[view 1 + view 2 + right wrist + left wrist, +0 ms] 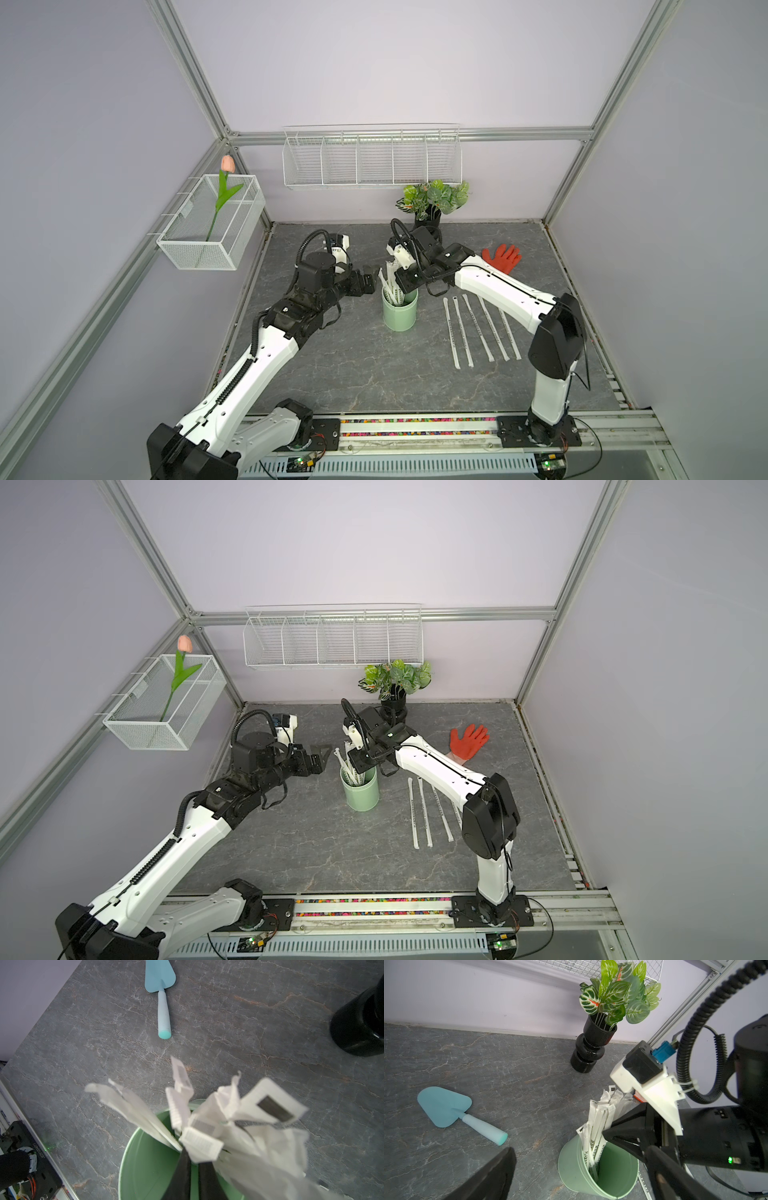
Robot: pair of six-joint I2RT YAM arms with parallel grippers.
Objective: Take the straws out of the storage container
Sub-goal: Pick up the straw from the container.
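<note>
The storage container, a mint-green cup (400, 311) (360, 791) (571, 1165) (145, 1167), stands upright mid-table. A bundle of white-wrapped straws (390, 279) (600, 1118) (239, 1126) stands in it, leaning left. Several more straws (478, 328) (422, 812) lie side by side on the table to its right. My right gripper (399, 289) (194, 1155) reaches down over the cup's mouth. Its fingers are nearly together, and their tips pinch one straw's wrapper below its top. My left gripper (372, 274) (579, 1174) stands wide open just left of the cup. The cup shows between its fingers, untouched.
A teal trowel (446, 1107) (161, 991) lies on the table behind my left arm. A black vase of leaves (430, 220) stands at the back and a red glove (503, 257) lies back right. Wire baskets (370, 160) (212, 232) hang on the walls.
</note>
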